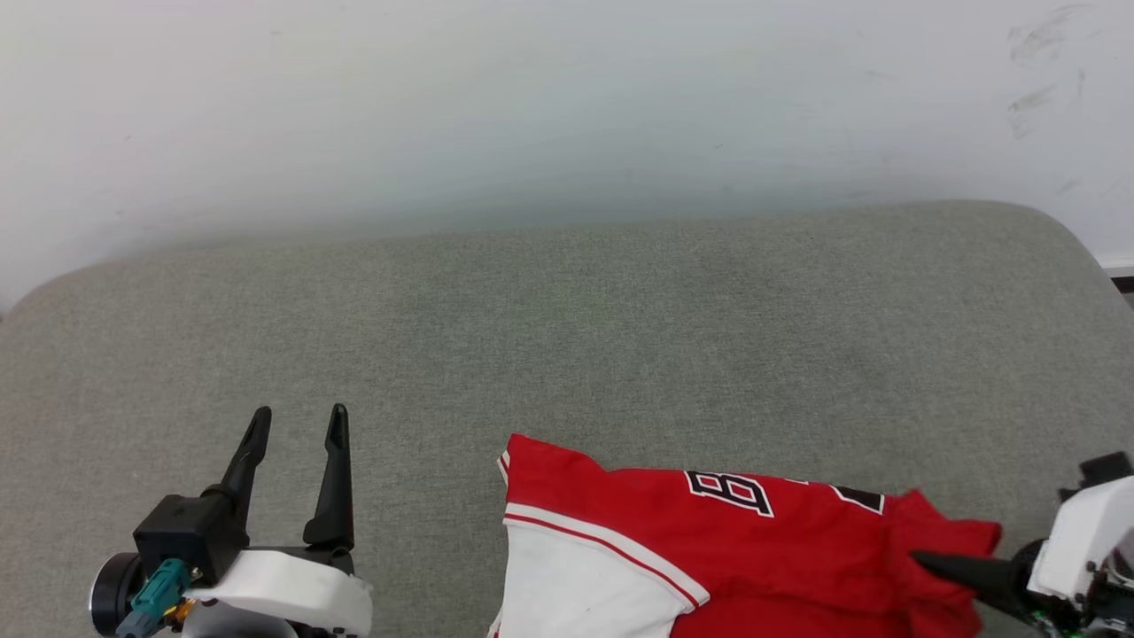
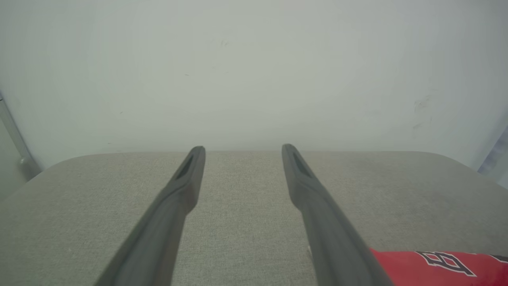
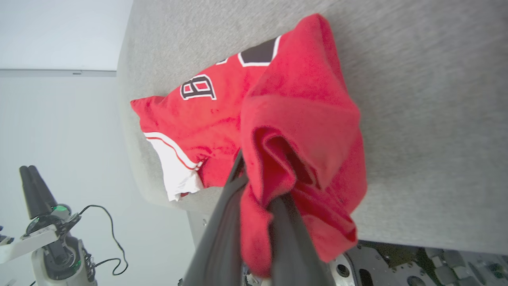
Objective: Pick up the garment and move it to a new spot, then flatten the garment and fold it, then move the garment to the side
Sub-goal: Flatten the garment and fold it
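The garment is a red jersey with a white sleeve and black-and-white lettering. It lies bunched at the near edge of the grey cushioned table, right of centre. My right gripper comes in from the lower right and is shut on the garment's red right end. In the right wrist view the red cloth drapes over the right gripper and hides one of its tips. My left gripper stands open over bare table, left of the garment, holding nothing. Between its spread fingers the table shows, and the garment's edge lies at the lower right.
A white wall rises right behind the table's far edge. The table's corners are rounded and its right corner is close to the wall. Below the near edge I see dark robot base parts and a black cable.
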Available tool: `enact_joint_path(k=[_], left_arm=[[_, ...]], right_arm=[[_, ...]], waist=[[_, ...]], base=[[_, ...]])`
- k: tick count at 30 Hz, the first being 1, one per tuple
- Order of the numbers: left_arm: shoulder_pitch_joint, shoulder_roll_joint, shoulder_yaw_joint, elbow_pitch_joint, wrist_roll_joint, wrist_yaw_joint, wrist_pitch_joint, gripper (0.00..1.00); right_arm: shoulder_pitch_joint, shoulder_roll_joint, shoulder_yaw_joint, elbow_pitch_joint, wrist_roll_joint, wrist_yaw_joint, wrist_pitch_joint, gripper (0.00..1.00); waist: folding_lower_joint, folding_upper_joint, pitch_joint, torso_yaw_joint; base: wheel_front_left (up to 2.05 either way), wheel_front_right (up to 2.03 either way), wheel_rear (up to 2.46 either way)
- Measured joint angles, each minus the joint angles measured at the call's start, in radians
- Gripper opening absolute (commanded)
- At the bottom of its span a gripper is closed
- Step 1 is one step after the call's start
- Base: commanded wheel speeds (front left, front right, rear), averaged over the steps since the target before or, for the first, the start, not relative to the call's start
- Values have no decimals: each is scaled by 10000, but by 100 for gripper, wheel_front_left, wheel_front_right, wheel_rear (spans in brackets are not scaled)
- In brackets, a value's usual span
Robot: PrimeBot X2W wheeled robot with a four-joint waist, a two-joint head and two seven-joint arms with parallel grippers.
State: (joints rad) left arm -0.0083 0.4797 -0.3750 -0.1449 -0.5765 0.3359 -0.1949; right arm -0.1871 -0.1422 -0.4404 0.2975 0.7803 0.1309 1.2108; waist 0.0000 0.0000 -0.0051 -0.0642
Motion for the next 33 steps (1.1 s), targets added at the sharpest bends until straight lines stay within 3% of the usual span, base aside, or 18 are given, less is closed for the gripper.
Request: enact_joint_path(k=[3, 7, 15, 22, 23, 24, 25, 29, 33], left_arm=[[-2, -12, -67, 19, 0, -19, 36, 100], [-84, -19, -207, 98, 0, -119, 165, 100], [-502, -151, -573, 217, 31, -353, 347, 100], [-945, -351, -734, 460, 46, -522, 305, 100], [-990, -385, -754, 500, 44, -543, 280, 100], [-1019, -414, -761, 546, 44, -546, 259, 100], [-1040, -430, -761, 591, 42, -558, 244, 100], [-1092, -497, -748, 830, 2, -554, 155, 100], [-1109, -571, -826, 1009, -2, -602, 100, 100]], right_arm=[[-66, 725, -109, -81, 773, 0, 713, 0], [-151, 851, 301, 88, 1808, 0, 849, 0], [-451, 899, 3724, 1386, 4376, 0, -1137, 0], [-1109, 913, 6119, 2286, 4964, 0, -2963, 0], [-1197, 913, 6368, 2418, 4963, 0, -3168, 32], [-1268, 913, 6575, 2485, 4938, -2, -3411, 75], [-1346, 913, 6740, 2533, 4934, -2, -3655, 100], [-1676, 913, 7453, 2652, 4612, -2, -4088, 100], [-1880, 656, 8034, 1887, 3942, 0, -4278, 100]], waist=[[0, 0, -48, 52], [0, 0, -76, 244], [0, 0, 43, 967], [0, 0, 440, 1657], [0, 0, 500, 1747], [0, 0, 557, 1833], [0, 0, 611, 1904], [0, 0, 751, 2064], [0, 0, 680, 1960]], base=[[0, 0, 0], [0, 0, 0], [0, 0, 0], [0, 0, 0], [0, 0, 0], [0, 0, 0], [0, 0, 0], [0, 0, 0], [0, 0, 0]])
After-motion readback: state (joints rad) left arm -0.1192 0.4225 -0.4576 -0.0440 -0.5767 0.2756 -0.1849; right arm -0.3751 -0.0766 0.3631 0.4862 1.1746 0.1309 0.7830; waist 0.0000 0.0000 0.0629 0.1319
